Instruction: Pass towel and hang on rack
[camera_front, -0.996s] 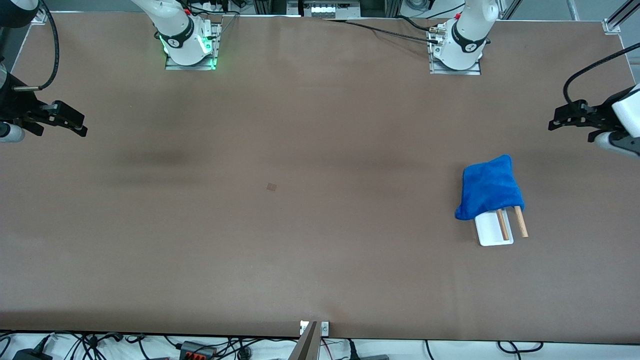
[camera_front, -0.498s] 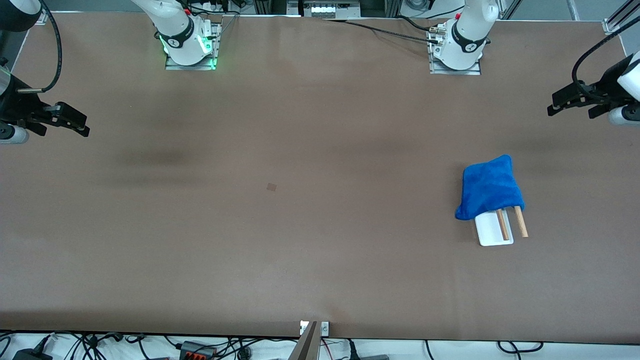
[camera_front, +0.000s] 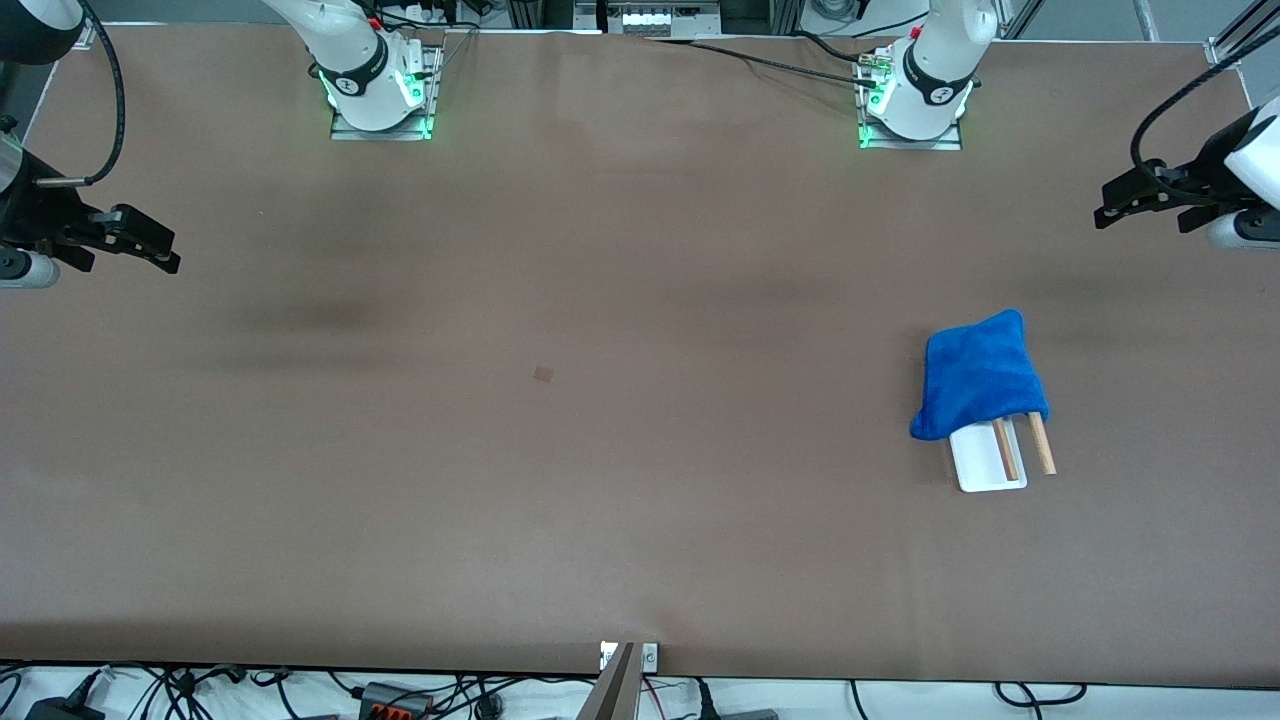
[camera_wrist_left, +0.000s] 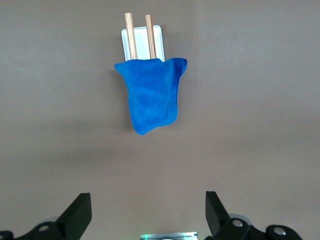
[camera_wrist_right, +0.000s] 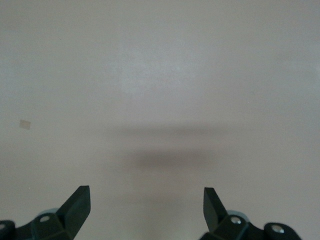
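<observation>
From where I sit at the controls, the hanging step looks done: the towel (camera_front: 978, 375) is draped over the rack (camera_front: 990, 462) toward the left arm's end of the surface (camera_front: 600, 450), at roughly four o'clock from the middle of the front view. The blue cloth covers the end of the two wooden rods (camera_front: 1040, 445) that lies farther from the front camera, and the bare rod ends and part of the white base poke out at the cloth's six o'clock. In the left wrist view the cloth (camera_wrist_left: 150, 95) hangs across both rods, with one bunched corner trailing off toward the surface; I cannot tell whether that corner touches it. The left pincer (camera_front: 1125, 200) is up in the air over the surface's edge at three o'clock, well apart from the rack, its fingers (camera_wrist_left: 80, 212) spread wide and holding nothing. The right pincer (camera_front: 140, 243) waits over the edge at nine o'clock, fingers (camera_wrist_right: 77, 202) likewise apart and empty above bare surface. I judge the task essentially complete; the next move calls only for parking both arms, without brushing the cloth, since a small snag could pull it off the rods.
</observation>
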